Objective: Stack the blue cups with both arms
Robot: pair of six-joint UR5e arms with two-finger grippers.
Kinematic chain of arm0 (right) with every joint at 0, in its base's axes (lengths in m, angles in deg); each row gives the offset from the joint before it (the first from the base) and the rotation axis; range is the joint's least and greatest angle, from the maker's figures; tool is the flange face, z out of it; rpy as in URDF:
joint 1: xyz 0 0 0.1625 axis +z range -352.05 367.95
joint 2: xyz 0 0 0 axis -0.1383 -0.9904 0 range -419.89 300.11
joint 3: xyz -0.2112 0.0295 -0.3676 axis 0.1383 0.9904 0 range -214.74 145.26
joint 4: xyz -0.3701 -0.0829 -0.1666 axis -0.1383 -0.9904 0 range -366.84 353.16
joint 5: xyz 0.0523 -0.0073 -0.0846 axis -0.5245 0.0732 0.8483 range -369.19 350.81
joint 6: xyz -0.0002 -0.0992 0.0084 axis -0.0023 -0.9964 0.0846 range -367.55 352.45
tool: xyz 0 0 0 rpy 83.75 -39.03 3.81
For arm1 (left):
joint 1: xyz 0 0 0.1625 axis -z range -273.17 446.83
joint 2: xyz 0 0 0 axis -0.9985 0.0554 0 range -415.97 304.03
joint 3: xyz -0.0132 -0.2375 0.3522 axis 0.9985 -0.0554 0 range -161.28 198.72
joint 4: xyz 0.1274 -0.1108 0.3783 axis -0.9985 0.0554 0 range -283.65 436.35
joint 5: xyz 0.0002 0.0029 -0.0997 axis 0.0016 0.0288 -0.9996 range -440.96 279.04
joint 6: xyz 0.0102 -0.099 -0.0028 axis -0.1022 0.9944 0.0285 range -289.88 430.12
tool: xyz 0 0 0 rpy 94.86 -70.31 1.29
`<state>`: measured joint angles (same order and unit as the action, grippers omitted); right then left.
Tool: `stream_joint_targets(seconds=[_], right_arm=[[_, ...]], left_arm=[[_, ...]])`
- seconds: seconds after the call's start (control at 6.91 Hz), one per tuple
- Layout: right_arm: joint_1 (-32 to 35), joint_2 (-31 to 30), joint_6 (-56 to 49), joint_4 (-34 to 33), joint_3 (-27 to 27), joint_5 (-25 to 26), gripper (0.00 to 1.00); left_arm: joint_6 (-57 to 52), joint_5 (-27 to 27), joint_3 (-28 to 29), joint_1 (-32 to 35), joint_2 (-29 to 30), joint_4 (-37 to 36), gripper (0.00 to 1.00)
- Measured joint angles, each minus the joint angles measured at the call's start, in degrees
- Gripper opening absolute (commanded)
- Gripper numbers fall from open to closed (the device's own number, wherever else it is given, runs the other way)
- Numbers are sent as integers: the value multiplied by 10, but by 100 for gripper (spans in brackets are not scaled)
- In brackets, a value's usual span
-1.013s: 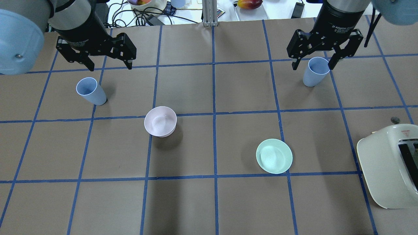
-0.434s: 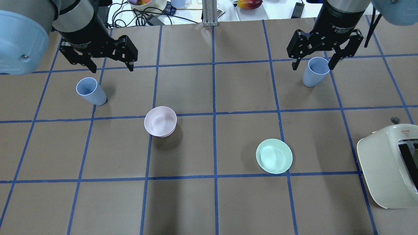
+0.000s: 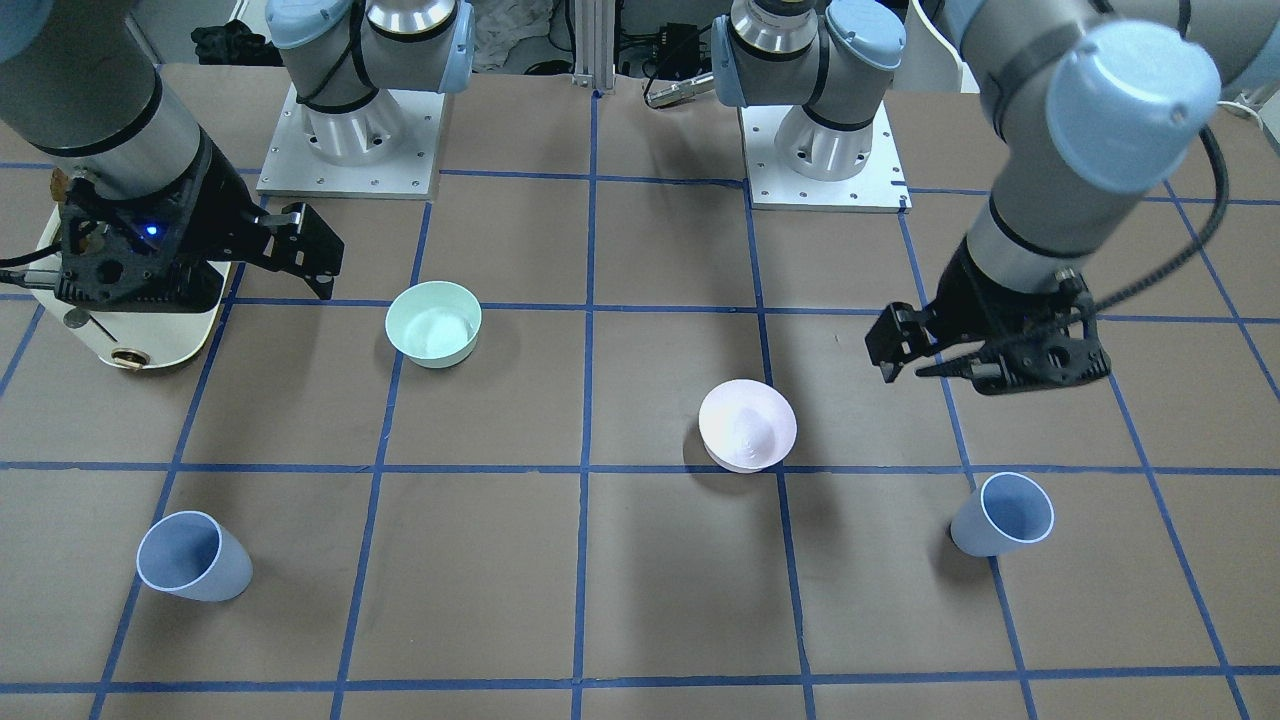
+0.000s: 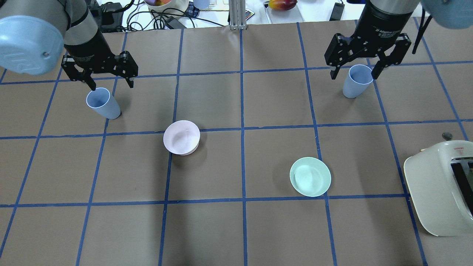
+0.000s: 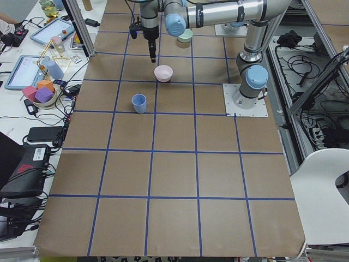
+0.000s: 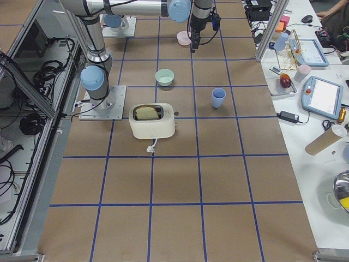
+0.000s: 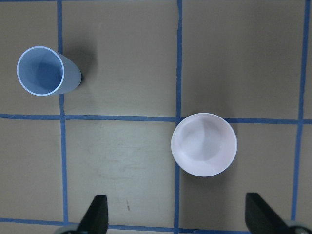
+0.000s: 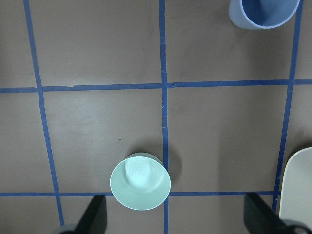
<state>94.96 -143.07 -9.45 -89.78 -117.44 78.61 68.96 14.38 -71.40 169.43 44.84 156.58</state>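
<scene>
Two pale blue cups stand upright on the brown table. The left cup (image 4: 102, 103) is at the far left, and it also shows in the left wrist view (image 7: 44, 70). My left gripper (image 4: 111, 85) is open and empty; it hangs above the table just behind this cup, not touching it. The right cup (image 4: 356, 81) stands at the far right. My right gripper (image 4: 354, 77) is open and empty, high above the table. In the right wrist view this cup (image 8: 263, 12) sits at the top edge, away from the fingers.
A pale pink bowl (image 4: 181, 137) sits left of the table's middle. A mint-green bowl (image 4: 310, 176) sits right of the middle. A cream toaster (image 4: 441, 184) stands at the right edge. Blue tape lines grid the table.
My left gripper has moved left and down toward the left cup. The right arm and both cups have not moved.
</scene>
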Motion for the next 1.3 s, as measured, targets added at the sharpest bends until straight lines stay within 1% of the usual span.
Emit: stream_joint_targets(seconds=[0.29,0.43,0.58,0.72,0.87,1.16,1.3], right_arm=[[0,-2,2,3,0,2,100],[0,-4,4,7,0,3,100],[0,-5,6,9,0,9,100],[0,-6,7,8,0,19,100],[0,-4,7,2,1,21,100],[-9,12,6,-37,2,25,100],[-25,32,2,-81,4,28,100]], left_arm=[[-43,4,-17,-33,56,-77,100],[-67,10,-23,-40,80,-99,97],[-80,16,-26,-45,98,-111,85],[-88,20,-27,-47,111,-126,76],[-100,21,-28,-48,120,-143,63],[-122,23,-28,-48,133,-164,47],[-124,24,-29,-48,138,-168,28]])
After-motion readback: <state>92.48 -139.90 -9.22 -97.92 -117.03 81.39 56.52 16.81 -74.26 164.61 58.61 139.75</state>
